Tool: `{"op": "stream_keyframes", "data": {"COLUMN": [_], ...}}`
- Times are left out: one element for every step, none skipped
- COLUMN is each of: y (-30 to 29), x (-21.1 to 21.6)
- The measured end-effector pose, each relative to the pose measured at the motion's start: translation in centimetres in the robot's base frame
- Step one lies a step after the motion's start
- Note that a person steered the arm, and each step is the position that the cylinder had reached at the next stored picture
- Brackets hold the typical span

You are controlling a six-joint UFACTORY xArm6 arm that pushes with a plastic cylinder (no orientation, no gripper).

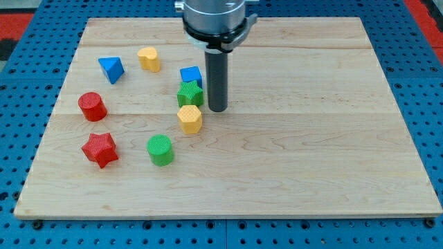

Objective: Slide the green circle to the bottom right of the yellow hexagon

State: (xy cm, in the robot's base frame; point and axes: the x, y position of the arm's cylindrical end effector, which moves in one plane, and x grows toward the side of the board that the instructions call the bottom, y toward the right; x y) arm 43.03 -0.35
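Observation:
The green circle (pixel 160 149) lies on the wooden board (pixel 311 152), left of centre toward the view's bottom. The yellow hexagon (pixel 190 118) sits up and to the right of it, a short gap apart. My tip (pixel 217 109) rests on the board just right of the hexagon's upper edge and right of a green star-like block (pixel 190 95). The tip is well clear of the green circle, up and to its right.
A blue cube (pixel 191 75) touches the green star's top. A second yellow block (pixel 149 59) and a blue triangle (pixel 111 69) lie at upper left. A red cylinder (pixel 92 106) and red star (pixel 100 149) lie at the left.

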Motion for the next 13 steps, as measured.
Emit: {"op": "stream_keyframes", "data": {"y": [4.5,7.7,10.2,13.8,11.6,5.9,-2.2,-9.6,-15.1,-14.4,-11.1,-6.7,-2.6], "x": [-1.6,-1.9,-1.9,2.7,12.4,18.5,16.1,13.9,13.6,10.4,10.2,10.2,10.1]}}
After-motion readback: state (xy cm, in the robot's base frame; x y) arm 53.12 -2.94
